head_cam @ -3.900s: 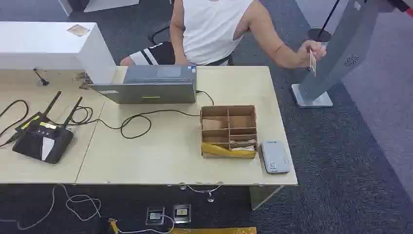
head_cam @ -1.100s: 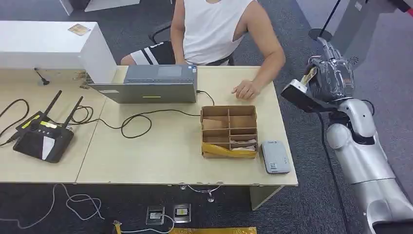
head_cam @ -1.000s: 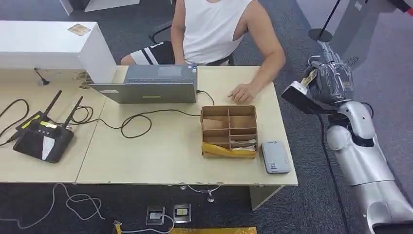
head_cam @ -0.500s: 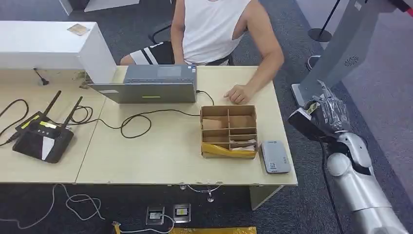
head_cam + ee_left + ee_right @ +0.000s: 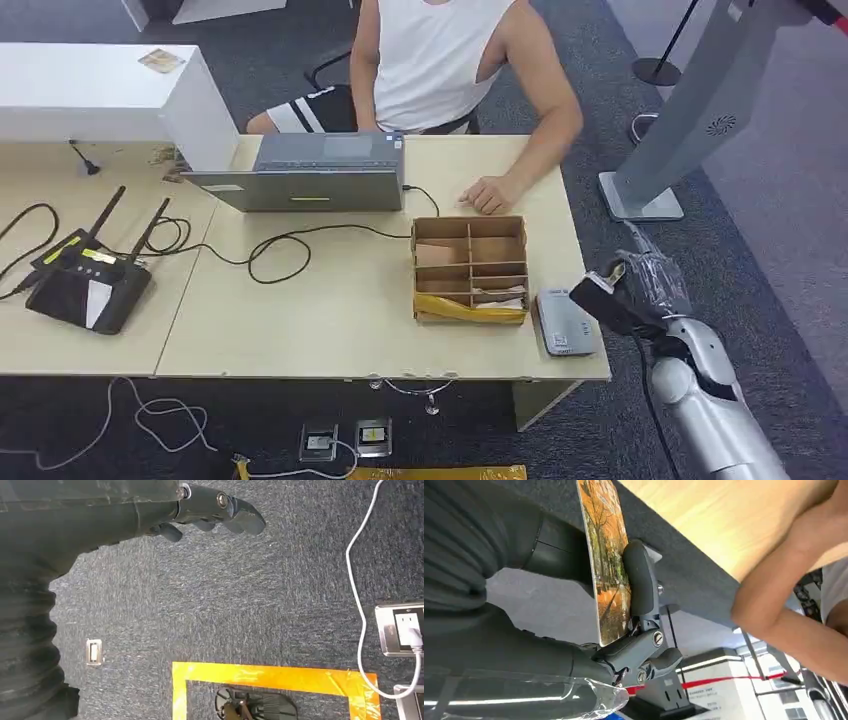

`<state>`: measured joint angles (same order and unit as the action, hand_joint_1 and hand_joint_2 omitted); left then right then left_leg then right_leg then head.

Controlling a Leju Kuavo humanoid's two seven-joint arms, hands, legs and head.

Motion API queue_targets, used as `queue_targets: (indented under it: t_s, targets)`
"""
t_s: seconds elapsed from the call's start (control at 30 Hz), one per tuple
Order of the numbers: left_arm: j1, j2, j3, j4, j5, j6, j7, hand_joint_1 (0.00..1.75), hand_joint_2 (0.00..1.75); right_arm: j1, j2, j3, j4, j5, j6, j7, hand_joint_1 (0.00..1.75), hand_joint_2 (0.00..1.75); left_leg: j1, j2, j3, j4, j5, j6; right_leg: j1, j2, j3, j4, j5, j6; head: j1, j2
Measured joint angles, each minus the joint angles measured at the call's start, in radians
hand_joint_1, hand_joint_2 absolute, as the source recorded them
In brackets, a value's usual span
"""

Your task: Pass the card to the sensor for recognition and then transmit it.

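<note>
The robot's right hand (image 5: 645, 290) pinches a thin rectangular card printed with an orange autumn-tree picture (image 5: 606, 565) between its thick grey thumb and darker fingers (image 5: 640, 580), the card standing on edge in the grip. In the head view that hand hangs just off the table's right edge, at about three o'clock from the flat pale-grey card reader (image 5: 565, 321) lying at the near right corner of the light wooden table (image 5: 330, 300), beside the brown cardboard divider box (image 5: 470, 268). The card is in hand, then, but not yet over the sensor; presenting it for recognition and handing it on (presumably to the seated person in the white sleeveless top (image 5: 440, 60), whose hand (image 5: 487, 192) rests on the table at twelve o'clock from the box) both seem left. The left hand (image 5: 210, 512) hangs over dark carpet, fingers loosely curled around nothing.
</note>
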<state>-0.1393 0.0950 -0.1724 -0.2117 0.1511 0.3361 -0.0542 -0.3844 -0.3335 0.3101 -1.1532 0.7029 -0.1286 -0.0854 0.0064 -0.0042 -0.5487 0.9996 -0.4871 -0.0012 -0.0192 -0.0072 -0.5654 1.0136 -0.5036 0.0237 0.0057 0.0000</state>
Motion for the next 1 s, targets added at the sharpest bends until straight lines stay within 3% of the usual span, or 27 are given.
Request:
queue_targets:
  t_s: [0.43,1.0]
  targets:
    - [0.000,0.000,-0.015,0.000,-0.003,0.000,0.002,0.00,1.75,0.039,0.047,0.021,0.032,0.036,-0.021,0.006,1.75,1.75,0.000,0.000,0.000,0.000,0.000,0.000,0.000,0.000,0.000,0.000,0.000,0.000,0.000,0.000]
    - [0.000,0.000,-0.024,0.000,-0.007,-0.005,0.002,0.00,1.75,0.028,0.069,0.040,0.075,0.045,-0.024,0.002,1.75,1.75,0.000,0.000,0.000,0.000,0.000,0.000,0.000,0.000,0.000,0.000,0.000,0.000,0.000,0.000]
